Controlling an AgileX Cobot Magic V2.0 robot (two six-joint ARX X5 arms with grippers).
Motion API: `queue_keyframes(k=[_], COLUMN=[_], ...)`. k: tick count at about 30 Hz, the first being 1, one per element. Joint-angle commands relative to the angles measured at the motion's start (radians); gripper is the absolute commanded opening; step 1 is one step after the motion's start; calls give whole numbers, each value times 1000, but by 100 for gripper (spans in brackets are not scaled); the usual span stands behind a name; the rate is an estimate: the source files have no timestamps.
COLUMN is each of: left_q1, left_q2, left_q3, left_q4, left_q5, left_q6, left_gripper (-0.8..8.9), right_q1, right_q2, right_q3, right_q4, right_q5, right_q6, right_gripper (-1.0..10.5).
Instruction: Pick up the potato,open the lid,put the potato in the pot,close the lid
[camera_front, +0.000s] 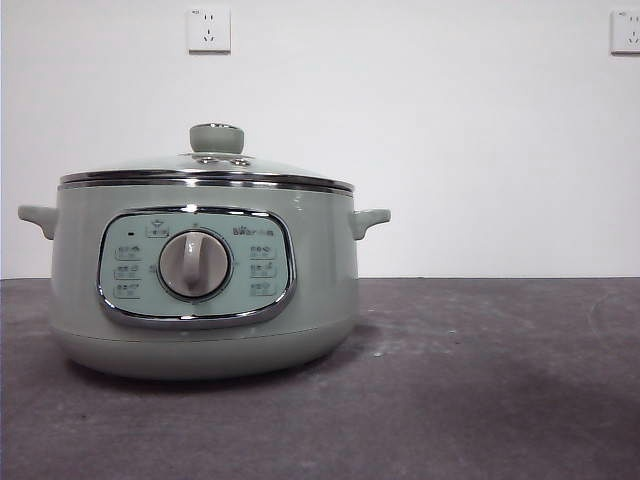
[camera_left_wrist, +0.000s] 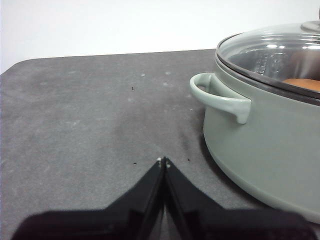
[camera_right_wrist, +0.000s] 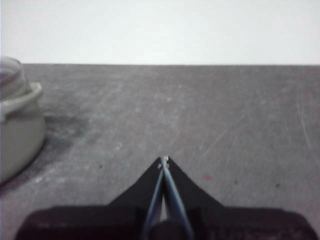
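The pale sage-green pot (camera_front: 205, 290) stands on the dark table, left of centre in the front view, with its control panel facing the camera. The glass lid (camera_front: 207, 165) sits shut on it, its green knob (camera_front: 217, 137) on top. In the left wrist view the pot (camera_left_wrist: 265, 145) is close by, and the orange-brown potato (camera_left_wrist: 302, 84) shows through the lid (camera_left_wrist: 272, 52), inside the pot. My left gripper (camera_left_wrist: 164, 161) is shut and empty, low over the table beside the pot's handle (camera_left_wrist: 220, 97). My right gripper (camera_right_wrist: 164, 160) is shut and empty, off to the pot's (camera_right_wrist: 17, 130) other side.
The dark grey table (camera_front: 480, 380) stretches to the right of the pot. A white wall stands behind, with two sockets (camera_front: 208, 30) high up. Neither arm shows in the front view.
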Motion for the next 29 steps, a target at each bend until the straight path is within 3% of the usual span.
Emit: queue_keyframes(k=[1, 7, 29], left_q1=[3, 3, 3], left_q2=[-3, -3, -3], left_q3=[-15, -15, -15], left_q4=[3, 4, 4], left_q5=[-1, -1, -1], left_q6=[-6, -5, -6], left_gripper=[-3, -3, -3], right_q1=[0, 0, 0], right_q2=[-7, -7, -6], right_q3=[-34, -43, -42], right_q4=[17, -21, -20], right_q5=[-23, -26, -19], right_q6=[29, 65, 64], right_gripper=[1, 1, 1])
